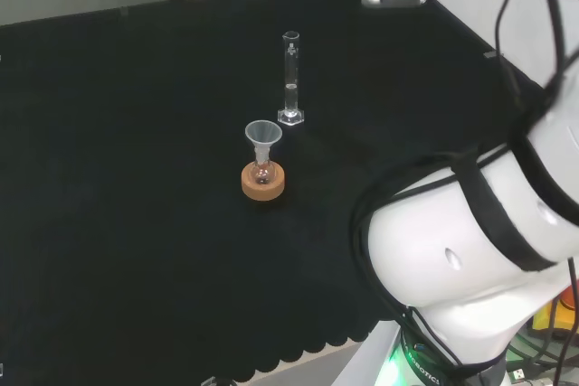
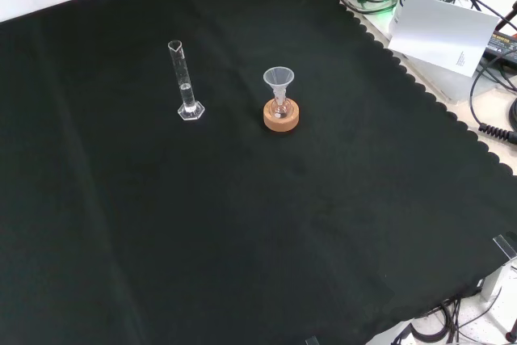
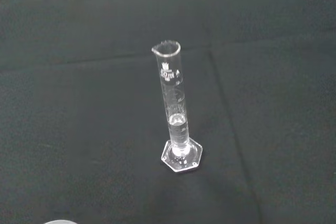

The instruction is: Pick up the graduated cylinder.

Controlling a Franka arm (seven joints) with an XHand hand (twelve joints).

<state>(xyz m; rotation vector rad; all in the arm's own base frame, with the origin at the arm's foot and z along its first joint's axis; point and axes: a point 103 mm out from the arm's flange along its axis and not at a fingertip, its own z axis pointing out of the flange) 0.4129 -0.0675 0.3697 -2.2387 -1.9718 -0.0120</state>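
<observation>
The graduated cylinder (image 1: 290, 79) is a slim clear tube on a hexagonal foot, standing upright on the black cloth. In the front view the cylinder (image 2: 187, 82) stands left of the middle, toward the far side. The wrist view looks at the cylinder (image 3: 176, 114) from a short way off; clear liquid fills roughly its lower third. Nothing touches it.
A small flask with a clear funnel (image 1: 263, 137) in its neck sits on a cork ring (image 1: 263, 181) just in front of the cylinder; in the front view this funnel (image 2: 279, 80) is to its right. The arm's white links (image 1: 479, 250) stand at right. Paper (image 2: 444, 34) and cables lie beyond the cloth's scalloped edge.
</observation>
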